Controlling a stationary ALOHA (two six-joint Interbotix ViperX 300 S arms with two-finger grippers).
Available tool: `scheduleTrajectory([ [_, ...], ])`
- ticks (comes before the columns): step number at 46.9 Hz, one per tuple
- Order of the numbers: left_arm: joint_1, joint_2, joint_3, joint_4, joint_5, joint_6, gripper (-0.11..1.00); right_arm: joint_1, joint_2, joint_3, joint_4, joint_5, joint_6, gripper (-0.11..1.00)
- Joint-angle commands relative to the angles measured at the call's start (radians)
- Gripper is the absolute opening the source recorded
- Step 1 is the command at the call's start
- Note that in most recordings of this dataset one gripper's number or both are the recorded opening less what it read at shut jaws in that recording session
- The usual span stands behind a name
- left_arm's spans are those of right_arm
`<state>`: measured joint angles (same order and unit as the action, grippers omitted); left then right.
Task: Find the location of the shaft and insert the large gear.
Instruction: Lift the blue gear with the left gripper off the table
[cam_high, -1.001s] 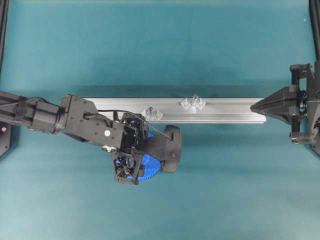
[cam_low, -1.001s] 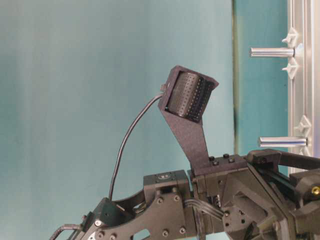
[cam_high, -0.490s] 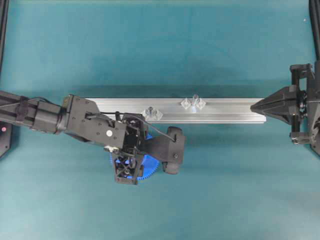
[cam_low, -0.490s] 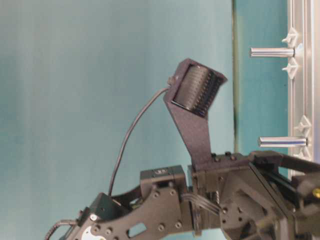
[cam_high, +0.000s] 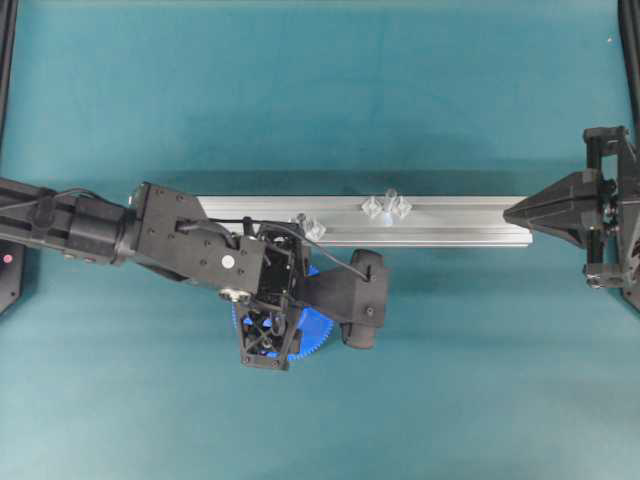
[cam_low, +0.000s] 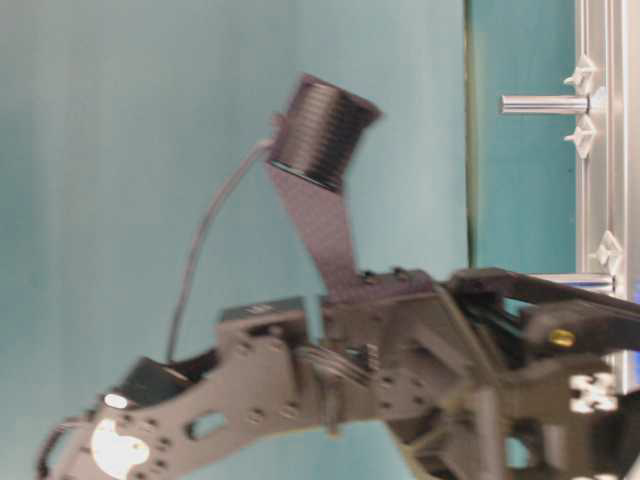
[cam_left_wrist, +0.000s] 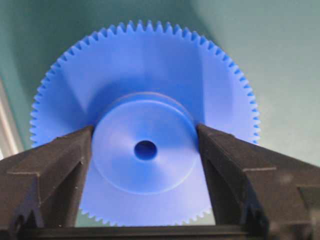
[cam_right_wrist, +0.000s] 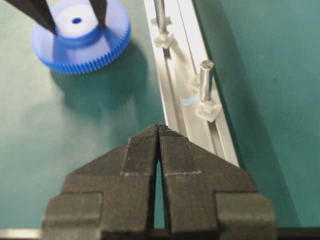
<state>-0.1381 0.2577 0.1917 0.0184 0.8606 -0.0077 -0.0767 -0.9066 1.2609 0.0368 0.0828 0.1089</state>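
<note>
- Over the teal table, overhead: the left gripper (cam_high: 268, 340) covers the large gear (cam_high: 312, 330), just beside the aluminium rail (cam_high: 450, 222); the shaft (cam_high: 387, 203) stands farther along it.
- Table level: blurred arm; grip hidden.
- Left wrist: fingers (cam_left_wrist: 55, 165) clamp the gear's hub; keep it level.
- Right wrist: the right gripper (cam_right_wrist: 159, 150) is clenched, empty.

- Your large gear (cam_left_wrist: 145, 150) is a bright blue plastic disc with fine teeth round its rim, a raised round hub and a small centre hole; it is off the teal surface with a shadow beneath it, gripped at the hub, just beside the near edge of the rail
- Your shaft (cam_high: 389, 197) is a thin silvery pin standing upright on the rail between two small clear faceted mounts, apart from the gear
</note>
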Motion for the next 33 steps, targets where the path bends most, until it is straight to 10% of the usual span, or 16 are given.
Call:
scheduleTrajectory([
  [1, 0.009, -0.06, -0.049, 0.005, 0.014, 0.012, 0.71, -0.002, 0.005, -0.011, 0.002, -0.003, 0.009, 0.01],
  [33, 0.063, -0.112, -0.219, 0.008, 0.144, 0.1, 0.71, -0.002, 0.003, -0.008, 0.0, -0.003, 0.009, 0.01],
])
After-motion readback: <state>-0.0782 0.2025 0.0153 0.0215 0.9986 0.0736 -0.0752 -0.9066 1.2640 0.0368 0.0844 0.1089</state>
